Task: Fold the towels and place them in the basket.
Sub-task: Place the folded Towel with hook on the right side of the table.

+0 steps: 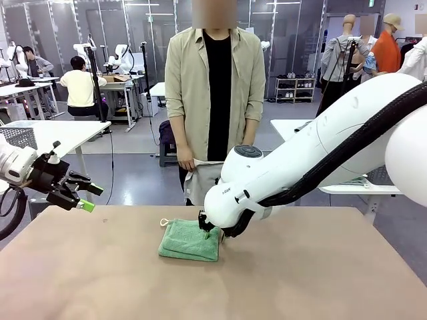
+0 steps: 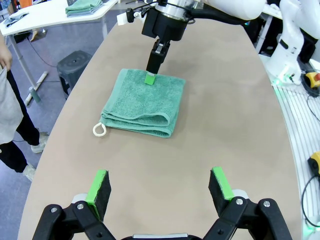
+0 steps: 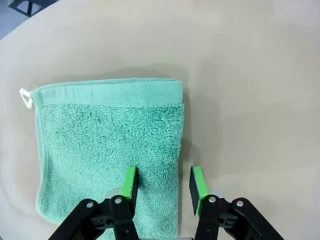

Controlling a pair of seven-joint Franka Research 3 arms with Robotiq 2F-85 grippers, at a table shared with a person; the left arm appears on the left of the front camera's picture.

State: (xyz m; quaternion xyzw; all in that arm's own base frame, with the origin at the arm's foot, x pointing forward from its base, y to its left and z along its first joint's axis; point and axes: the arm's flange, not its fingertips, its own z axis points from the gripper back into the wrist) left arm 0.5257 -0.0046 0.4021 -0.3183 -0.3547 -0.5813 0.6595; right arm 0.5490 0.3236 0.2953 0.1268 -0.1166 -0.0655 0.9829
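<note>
Right tool [image 3: 164,184], part-open, gripping nothing, straddles the green towel's [image 3: 107,145] edge; left tool [image 2: 160,182], wide open, empty, hangs well apart.

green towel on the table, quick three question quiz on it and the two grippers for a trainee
1. True or false: the green towel lies folded on the table, with a white loop at one corner.
2. Fill in: the left gripper, away from the towel, has its jaws ___.
3. The right gripper has its fingers: A both on the towel's middle; B astride one edge of the towel; C clear of the towel.
Key: 1 true; 2 open; 3 B.
</note>
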